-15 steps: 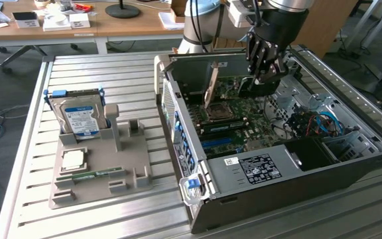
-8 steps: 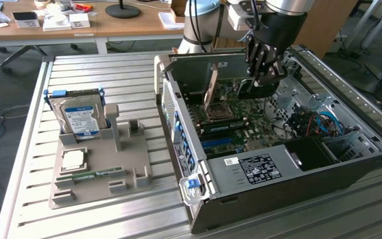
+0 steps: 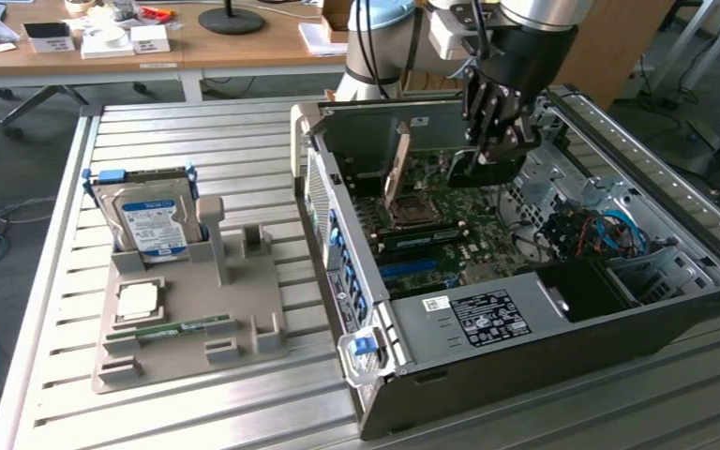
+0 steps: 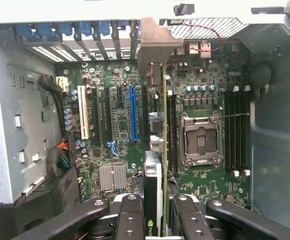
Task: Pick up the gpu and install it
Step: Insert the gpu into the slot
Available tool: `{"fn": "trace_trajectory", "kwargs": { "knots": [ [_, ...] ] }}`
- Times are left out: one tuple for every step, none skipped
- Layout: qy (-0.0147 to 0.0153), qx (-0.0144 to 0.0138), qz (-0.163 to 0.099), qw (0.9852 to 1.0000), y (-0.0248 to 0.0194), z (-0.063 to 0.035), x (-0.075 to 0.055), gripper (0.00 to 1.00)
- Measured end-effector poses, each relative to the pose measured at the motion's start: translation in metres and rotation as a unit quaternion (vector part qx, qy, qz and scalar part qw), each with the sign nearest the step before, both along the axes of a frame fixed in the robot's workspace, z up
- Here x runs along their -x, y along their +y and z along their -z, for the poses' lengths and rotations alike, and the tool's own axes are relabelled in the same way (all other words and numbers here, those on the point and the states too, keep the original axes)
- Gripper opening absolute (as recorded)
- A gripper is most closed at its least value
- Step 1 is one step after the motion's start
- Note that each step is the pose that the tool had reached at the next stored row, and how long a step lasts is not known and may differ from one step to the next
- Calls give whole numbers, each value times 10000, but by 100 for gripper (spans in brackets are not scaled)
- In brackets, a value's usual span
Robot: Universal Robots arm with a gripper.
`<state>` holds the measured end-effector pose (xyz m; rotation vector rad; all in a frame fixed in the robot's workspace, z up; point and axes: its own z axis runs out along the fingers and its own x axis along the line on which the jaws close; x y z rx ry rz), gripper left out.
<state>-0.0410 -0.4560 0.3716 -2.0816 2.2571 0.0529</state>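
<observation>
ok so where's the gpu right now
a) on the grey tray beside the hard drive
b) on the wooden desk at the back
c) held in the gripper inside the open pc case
c: the gripper is shut on the gpu, and the card stands edge-on between its fingers above the motherboard within the case.

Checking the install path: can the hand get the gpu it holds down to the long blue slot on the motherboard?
Probably yes. The case is open, the hand grips the gpu above the motherboard, and nothing stands over the blue slot. The card hangs slightly beside it, not in line.
</observation>
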Motion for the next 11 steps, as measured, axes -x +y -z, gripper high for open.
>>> {"fn": "trace_trajectory", "kwargs": {
  "knots": [
    [0, 1, 0, 10000, 0, 0, 0, 27],
    [0, 0, 0, 10000, 0, 1, 0, 27],
    [0, 0, 0, 10000, 0, 1, 0, 27],
    [0, 0, 0, 10000, 0, 1, 0, 27],
    [0, 0, 0, 10000, 0, 2, 0, 27],
    [-1, -2, 0, 10000, 0, 6, 0, 27],
    [-1, -2, 0, 10000, 0, 11, 0, 27],
    [-1, -1, -4, 10000, 0, 16, 0, 27],
    [0, 0, -11, 10000, 0, 21, 0, 27],
    [0, -1, -21, 10000, 0, 26, 0, 27],
    [0, 0, -31, 10000, 0, 30, 0, 27]
  ]
}}
